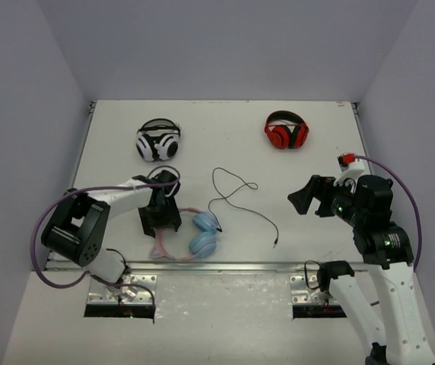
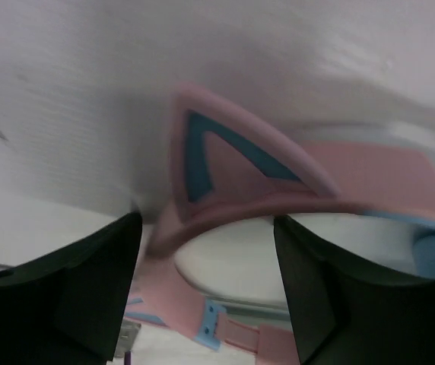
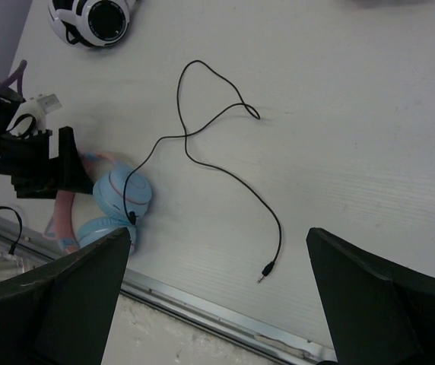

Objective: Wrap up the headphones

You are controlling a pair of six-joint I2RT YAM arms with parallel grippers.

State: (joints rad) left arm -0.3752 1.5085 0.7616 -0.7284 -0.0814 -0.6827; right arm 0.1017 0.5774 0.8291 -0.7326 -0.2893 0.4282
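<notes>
Broadly, the desk [image 1: 316, 152] carries three headsets, and the headphones [image 1: 202, 237] for the job lie closest to the arm bases, so I place everything else from them.

The left arm reaches low across to their headband side. Its claw [image 1: 161, 219] is spread, with one dark finger [image 2: 73, 296] on each side of the pink headband [image 2: 369, 179] and the cat ear [image 2: 217, 167] standing just beyond the gap. I see no pinch yet. The straddle reads as a set-up to close on the band and hold the set firm while the cord is wound.

The right claw [image 1: 300, 201] hangs well to the right of the headphones and above the desk, its jaws wide apart and holding nothing. It looks down over the loose cord, probably so it can come down on the free end.

The white-and-black pair [image 1: 158, 141] and the red-and-black pair [image 1: 287, 131] sit well beyond the headphones, near the far edge and clear of the work.

The blue earcups rest side by side on the right end of the band. From them the thin black cable [image 3: 280, 228] runs away from the headphones in one loose loop, then curves back toward the near edge. Its plug [image 3: 265, 270] lies to the right of the earcups, untouched. Nothing is wrapped yet.
</notes>
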